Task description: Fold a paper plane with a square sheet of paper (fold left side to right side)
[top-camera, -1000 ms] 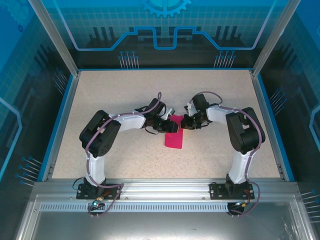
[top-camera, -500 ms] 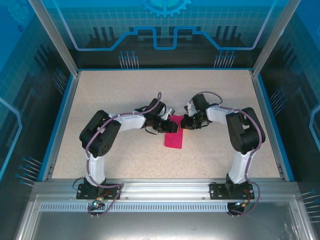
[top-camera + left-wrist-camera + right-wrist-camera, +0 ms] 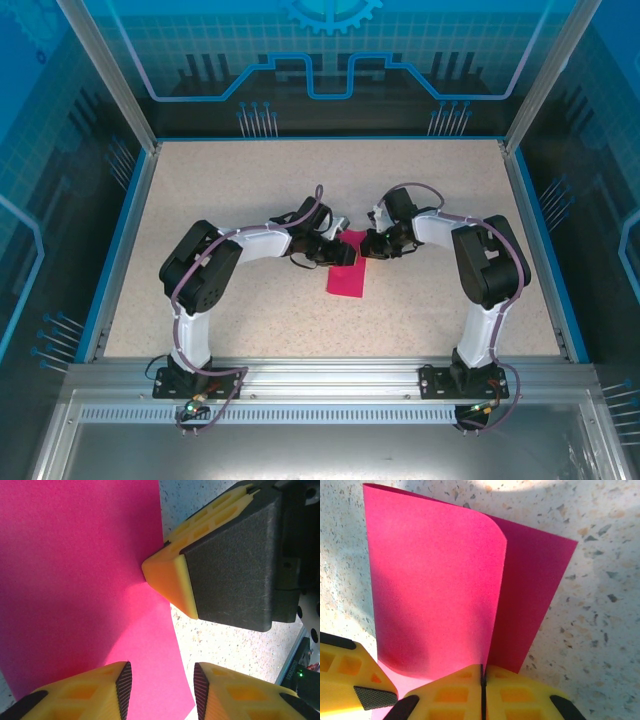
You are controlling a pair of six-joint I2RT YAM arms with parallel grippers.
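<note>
Top view: both arms reach inward and meet over the middle of the bench (image 3: 250,190). The left hand (image 3: 338,254) and right hand (image 3: 367,243) sit close together. The square sheet of paper (image 3: 347,279) lies under and just on the near side of them, and its far end shows between the two hands.

Right wrist view: the right hand (image 3: 482,690) is clenched, its yellow fingers pressed together with no gap at the seam. The square sheet of paper (image 3: 435,580) runs away from this hand in two layers.
- The upper, lighter layer arches up off the bench. Its long edge curves round and comes back into the closed seam, so the right hand is grasping that upper layer.
- The lower, darker layer lies flat on the bench to the right of the seam and sticks out beyond the upper one.
- No sharp crease is visible; the fold looks rounded.
- One finger (image 3: 347,677) of the left hand stands just left of the right hand, over the paper's near corner.

Left wrist view: the left hand (image 3: 162,692) is released, with its two fingers (image 3: 95,695) apart. Flat pink sheet (image 3: 75,580) shows through the gap and stretches ahead and to the left. The right hand's closed fingertips (image 3: 172,582) meet the sheet's edge ahead of the left hand. Speckled bench (image 3: 225,645) is bare to the right of that edge.
</note>
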